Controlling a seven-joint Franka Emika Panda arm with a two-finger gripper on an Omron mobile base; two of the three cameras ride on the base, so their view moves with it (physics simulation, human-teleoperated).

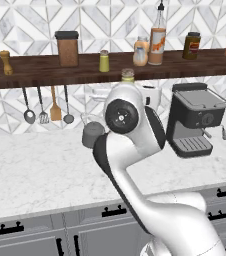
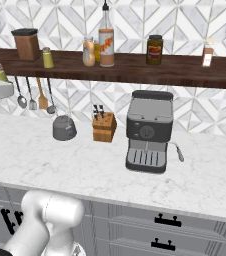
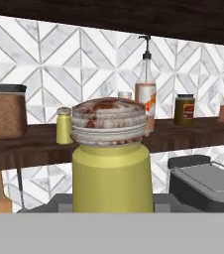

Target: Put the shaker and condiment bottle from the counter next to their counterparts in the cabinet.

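White marble bench [image 1: 35, 170] holds a coffee machine and a kettle ahead of us in the left base view, our shaker [image 1: 128, 75] raised just under the shelf [image 1: 35, 70] edge. From the right, the condiment bottle [image 2: 106, 37] stands shelved. Hand view: our tool clamps the shaker [image 3: 111, 163].

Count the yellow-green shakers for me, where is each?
2. One shaker stands on the cabinet shelf beside the brown canister. The other shaker is held in the gripper, raised just below shelf height.
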